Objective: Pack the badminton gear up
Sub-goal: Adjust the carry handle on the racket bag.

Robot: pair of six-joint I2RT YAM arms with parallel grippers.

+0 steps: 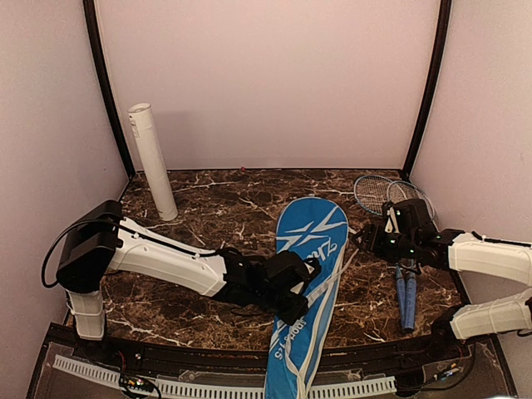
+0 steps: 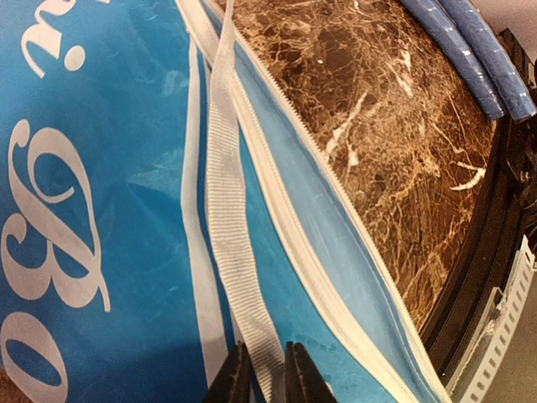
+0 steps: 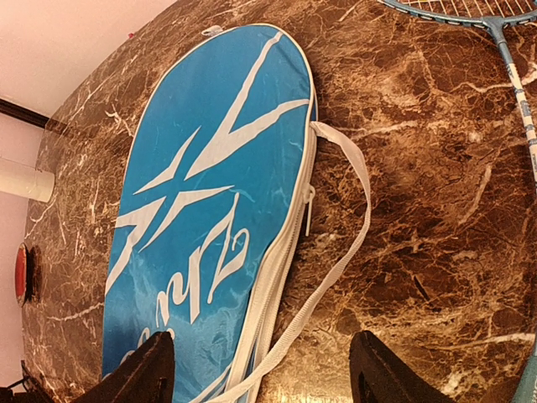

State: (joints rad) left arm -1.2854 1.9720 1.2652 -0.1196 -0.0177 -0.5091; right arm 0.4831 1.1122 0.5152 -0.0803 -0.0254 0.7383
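Note:
The big blue racket cover [image 1: 309, 249] with white lettering lies flat mid-table, its narrow end over the front edge. My left gripper [image 2: 260, 379] is shut on the cover's white webbing strap [image 2: 231, 210], low over the cover [image 2: 101, 168]; the white zip edge [image 2: 336, 218] gapes beside it. My right gripper [image 3: 264, 378] is partly open and empty, above the cover's right edge [image 3: 210, 193] and the strap loop [image 3: 348, 243]. Two rackets [image 1: 386, 194] lie at the right with blue handles [image 1: 405, 295]. The long white tube [image 1: 152, 162] leans at the back left. No shuttlecocks show.
A small red oval object [image 3: 21, 273] lies near the tube's end [image 3: 25, 180] in the right wrist view. Pale walls close the table on three sides. A black rail [image 1: 249, 362] runs along the front edge. Bare marble [image 1: 366, 291] lies between cover and racket handles.

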